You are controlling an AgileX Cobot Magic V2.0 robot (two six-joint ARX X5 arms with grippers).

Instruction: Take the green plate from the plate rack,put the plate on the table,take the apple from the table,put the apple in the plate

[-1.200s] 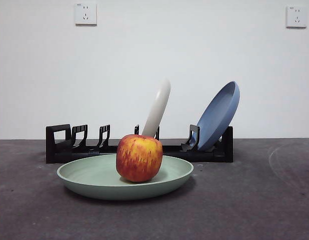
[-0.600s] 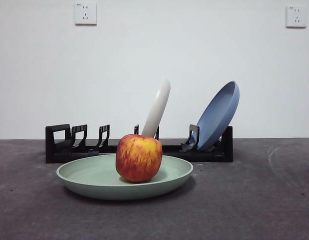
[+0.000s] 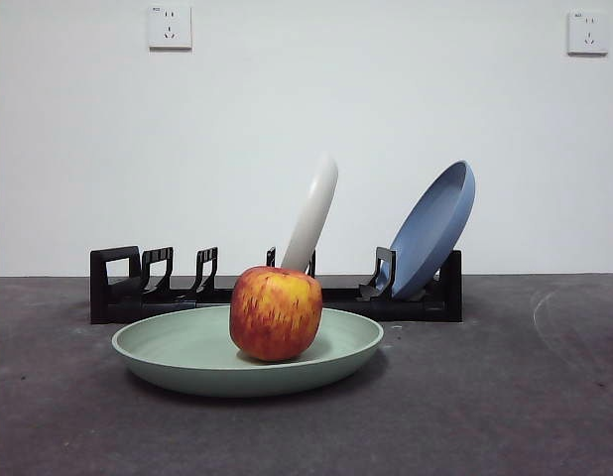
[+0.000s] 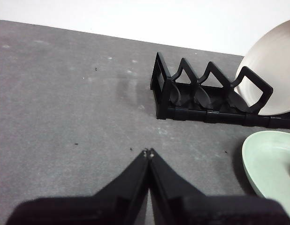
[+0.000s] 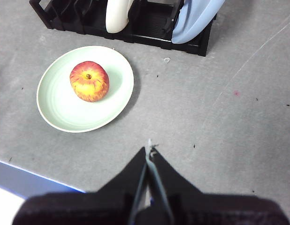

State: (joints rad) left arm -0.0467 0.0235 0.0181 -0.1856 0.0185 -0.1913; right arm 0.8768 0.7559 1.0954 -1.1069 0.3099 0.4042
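The red and yellow apple (image 3: 276, 312) sits in the pale green plate (image 3: 187, 349), which lies flat on the dark grey table (image 3: 505, 397) in front of the black plate rack (image 3: 128, 288). The right wrist view shows the apple (image 5: 89, 80) in the plate (image 5: 60, 105) from above, with the rack (image 5: 149, 28) behind. My right gripper (image 5: 149, 149) is shut and empty, above the table away from the plate. My left gripper (image 4: 148, 153) is shut and empty over bare table near the rack's handle end (image 4: 182, 96); the plate's edge (image 4: 267, 164) shows there.
A cream-white plate (image 3: 313, 213) and a blue plate (image 3: 435, 228) stand tilted in the rack. Two wall sockets (image 3: 170, 27) are on the white wall behind. The table's front edge shows in the right wrist view (image 5: 37, 176).
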